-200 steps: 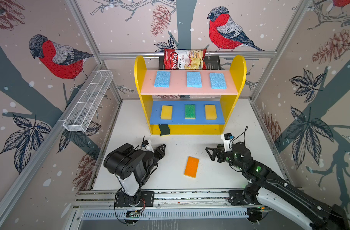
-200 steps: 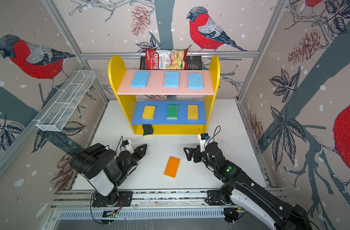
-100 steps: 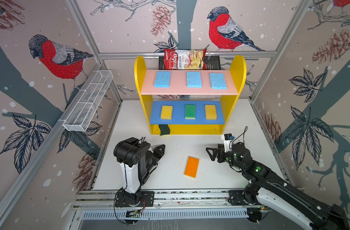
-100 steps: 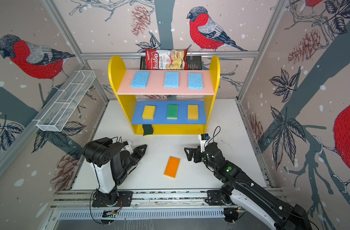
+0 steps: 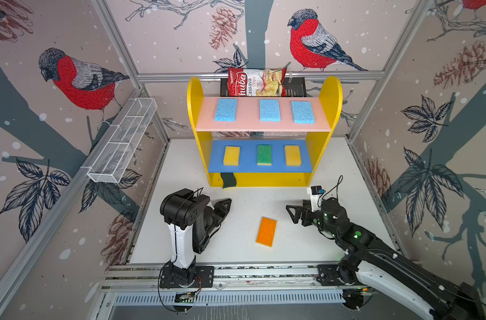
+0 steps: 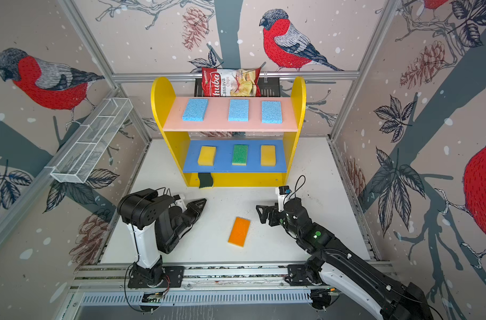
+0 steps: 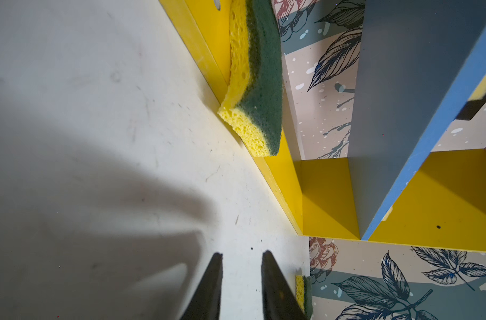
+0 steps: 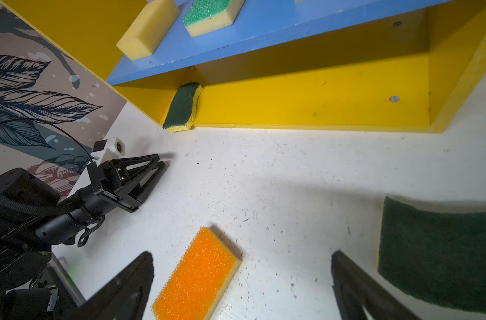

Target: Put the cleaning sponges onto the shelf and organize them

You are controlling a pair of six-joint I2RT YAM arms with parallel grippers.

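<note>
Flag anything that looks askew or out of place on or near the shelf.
The wavy dark-green-on-yellow sponge sits crooked at the left end of the shelf's yellow base, poking over its front edge. An orange-topped rectangular sponge lies loose on the white table.

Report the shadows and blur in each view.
Left wrist view: a broad soft shadow lies across the white table, the wavy sponge sharp. Right wrist view: the right pincer is blurred in the foreground, the orange sponge crisp. Both top views: even light, the shelf sharp.
</note>
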